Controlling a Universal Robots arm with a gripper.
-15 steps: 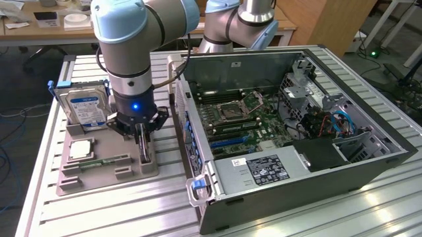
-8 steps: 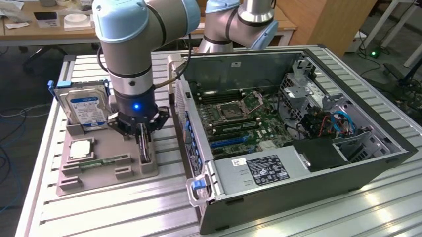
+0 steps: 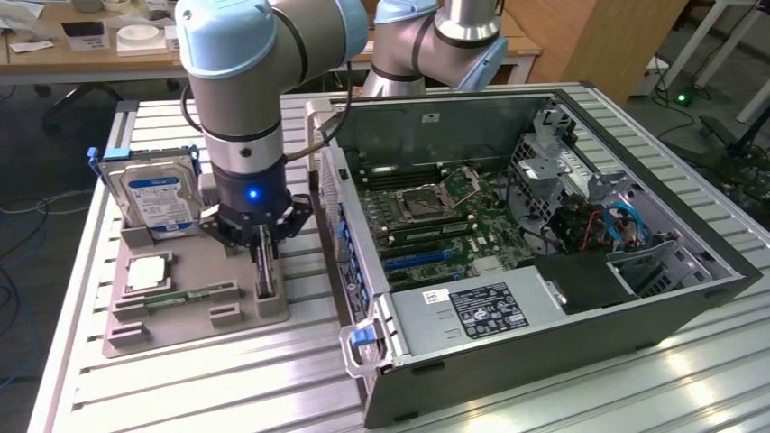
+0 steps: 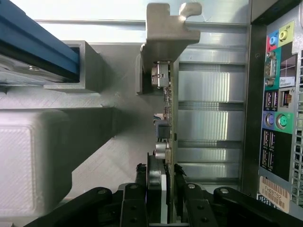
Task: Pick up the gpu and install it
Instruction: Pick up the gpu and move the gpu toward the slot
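Note:
The gpu (image 3: 262, 273) stands on edge in a slot of the grey holder tray (image 3: 157, 336), at the tray's side nearest the computer case. In the wrist view the gpu (image 4: 168, 106) appears edge-on, a thin green board with connectors and its silver bracket (image 4: 165, 33) at the far end. My gripper (image 3: 259, 242) points straight down over the card. Its black fingers (image 4: 142, 182) press against both faces of the card near the cooler, so the gripper (image 4: 160, 178) is shut on the gpu. The card still sits low in its slot.
On the tray are a silver hard drive with a blue label (image 3: 157, 194), a processor (image 3: 147, 273) and a narrow memory stick (image 3: 193, 295). The open computer case (image 3: 673, 298) lies at the exterior view's right, motherboard (image 3: 445, 216) exposed. Its rear ports (image 4: 274, 104) are close by.

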